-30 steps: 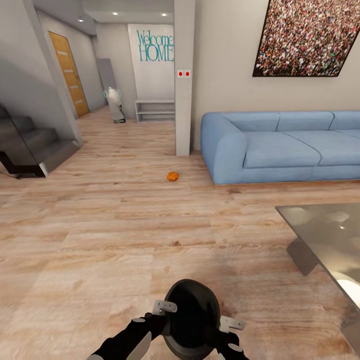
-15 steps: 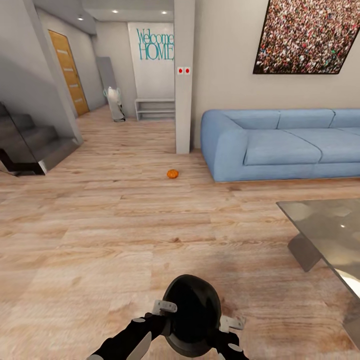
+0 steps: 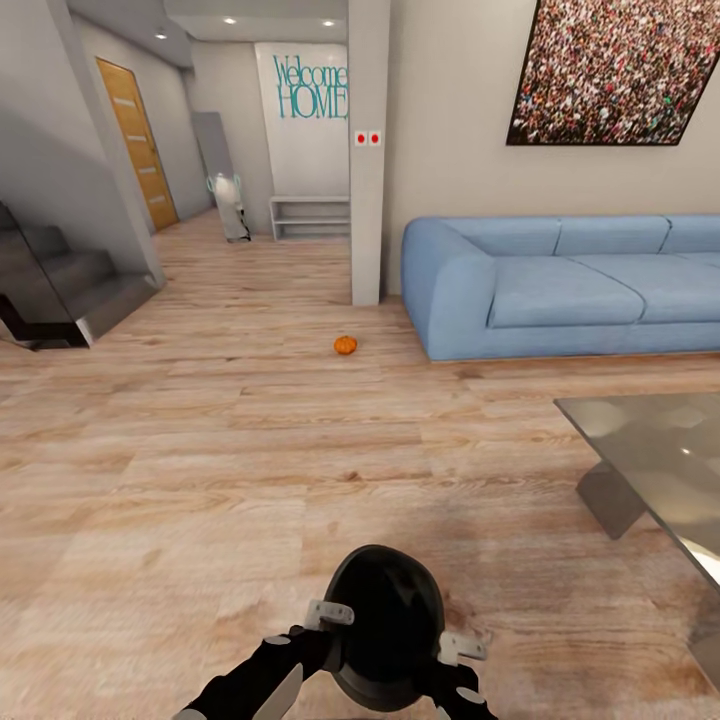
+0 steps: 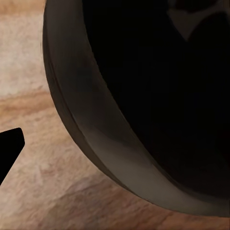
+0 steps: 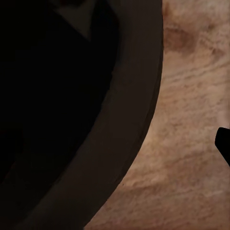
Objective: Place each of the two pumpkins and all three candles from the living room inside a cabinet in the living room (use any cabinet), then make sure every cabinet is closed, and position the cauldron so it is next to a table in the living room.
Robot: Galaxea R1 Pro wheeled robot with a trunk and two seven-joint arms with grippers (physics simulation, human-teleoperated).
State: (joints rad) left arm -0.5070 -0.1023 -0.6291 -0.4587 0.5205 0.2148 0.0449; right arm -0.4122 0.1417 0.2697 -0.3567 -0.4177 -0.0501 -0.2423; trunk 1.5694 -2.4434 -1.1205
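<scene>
Evidently both end effectors, left [image 3: 330, 613] and right [image 3: 462, 647], clamp the cauldron [image 3: 385, 625] between them; next, carry it beside the table [image 3: 650, 450]; pumpkin [image 3: 345, 345] waits.

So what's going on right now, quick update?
Both grippers, left and right, flank the black cauldron; grip unclear. One pumpkin on the floor ahead. Glossy table at right.

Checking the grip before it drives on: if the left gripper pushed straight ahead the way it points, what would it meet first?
Most likely the cauldron: its black wall looms right in front of the left gripper.
</scene>
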